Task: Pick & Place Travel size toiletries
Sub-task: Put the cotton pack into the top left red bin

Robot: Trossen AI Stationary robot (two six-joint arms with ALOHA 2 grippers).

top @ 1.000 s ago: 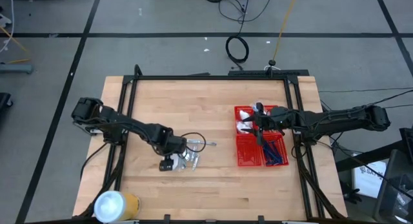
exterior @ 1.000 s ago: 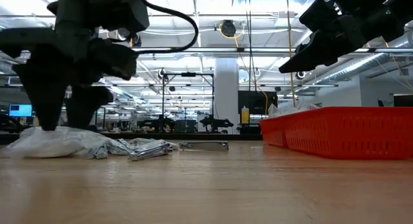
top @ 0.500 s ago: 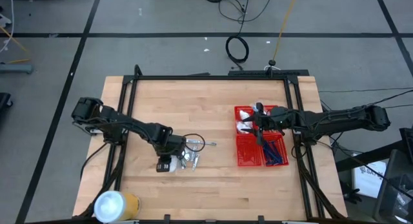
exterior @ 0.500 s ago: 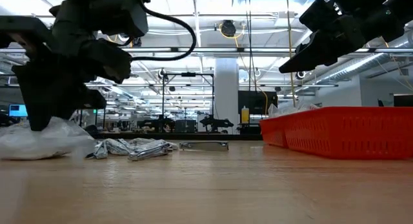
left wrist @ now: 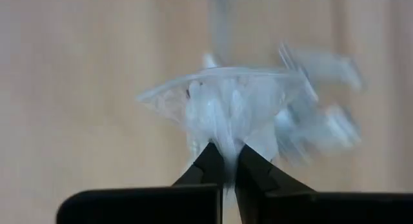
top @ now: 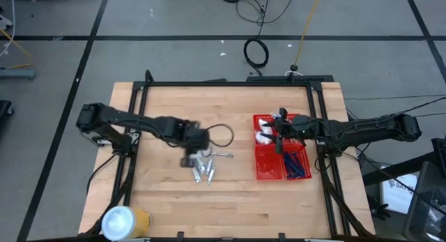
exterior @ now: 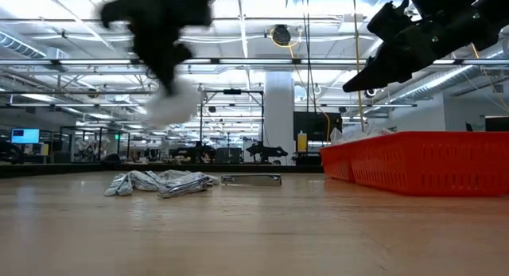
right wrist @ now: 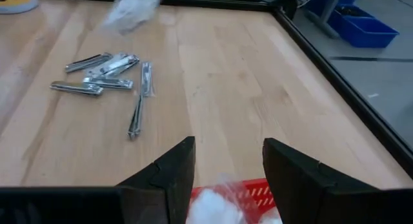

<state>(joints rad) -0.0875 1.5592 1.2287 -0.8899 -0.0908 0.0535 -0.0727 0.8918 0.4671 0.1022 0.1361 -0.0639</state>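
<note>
A wooden table (top: 167,207) seen from above holds two dark robot arms. The left gripper (left wrist: 224,161) has risen off the table since a second ago, when it was pressed down on a white crinkly packet beside the pile; now its fingers are pinched shut on that white packet (left wrist: 226,104), which hangs in the air, well above the wood in the low view (exterior: 171,105). The left arm has also swung toward the table's middle, so the gripper now sits just above the pile in the overhead view. Left behind on the table is a small cluster of silver-grey metal pieces (top: 204,169), lying flat and touching one another, unchanged in place. On the right, the red basket (top: 263,167) holds white packets (top: 265,136) in a far compartment and blue-handled items (top: 296,165) in a near one. The right gripper (right wrist: 222,162) hovers over the basket as before, its fingers apart and holding nothing.
</note>
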